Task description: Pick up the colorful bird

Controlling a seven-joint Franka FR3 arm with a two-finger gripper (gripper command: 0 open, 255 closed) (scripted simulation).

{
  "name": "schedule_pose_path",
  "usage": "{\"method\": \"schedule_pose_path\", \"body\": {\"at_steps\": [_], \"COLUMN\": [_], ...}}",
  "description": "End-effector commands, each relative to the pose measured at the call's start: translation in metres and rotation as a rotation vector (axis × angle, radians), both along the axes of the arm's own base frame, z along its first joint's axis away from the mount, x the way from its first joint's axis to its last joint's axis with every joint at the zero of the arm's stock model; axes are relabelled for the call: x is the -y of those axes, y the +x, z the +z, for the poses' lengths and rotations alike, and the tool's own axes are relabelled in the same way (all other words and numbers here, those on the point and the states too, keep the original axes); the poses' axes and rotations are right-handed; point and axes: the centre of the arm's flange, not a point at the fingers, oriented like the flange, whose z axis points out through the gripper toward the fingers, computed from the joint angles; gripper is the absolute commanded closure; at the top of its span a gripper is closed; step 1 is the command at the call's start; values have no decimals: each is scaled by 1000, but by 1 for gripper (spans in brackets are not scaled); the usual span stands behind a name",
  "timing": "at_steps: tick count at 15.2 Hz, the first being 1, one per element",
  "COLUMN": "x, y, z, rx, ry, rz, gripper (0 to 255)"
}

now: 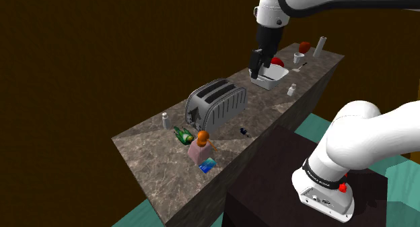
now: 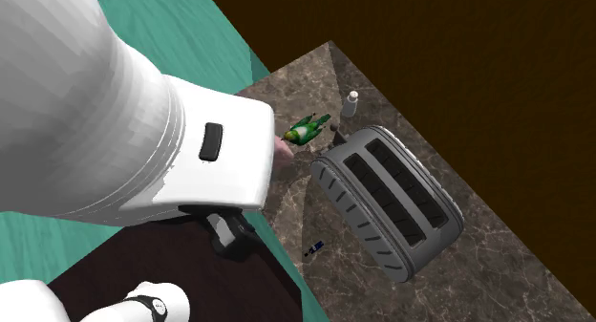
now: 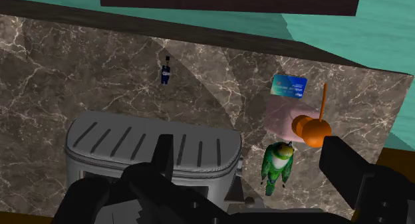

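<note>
Black two-finger hand [image 3: 246, 149] hangs high, fingers [image 3: 161, 156] apart, empty. Green-bodied colourful bird [image 3: 277, 164] lies on brown marbled tabletop [image 3: 80, 76], just beside silver ribbed toaster [image 3: 226, 146], at shoulder view's left. Step, likely: approach. Next: shift over bird, descend, avoid toaster.

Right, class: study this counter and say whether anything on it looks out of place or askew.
The green bird lies flat on the marble counter next to the toaster instead of standing upright. A blue card rests close to the counter's edge. Nothing looks spilled or broken.
</note>
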Motion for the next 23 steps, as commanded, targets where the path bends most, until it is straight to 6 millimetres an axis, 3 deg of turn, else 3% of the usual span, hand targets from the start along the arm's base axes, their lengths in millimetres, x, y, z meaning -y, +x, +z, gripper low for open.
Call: {"method": "schedule_pose_path", "body": {"at_steps": [1,23], "x": [0,-101], "y": [0,156], "z": [0,-228], "rx": [0,-55], "ry": [0,12], "rz": [0,-23], "gripper": [0,0]}}
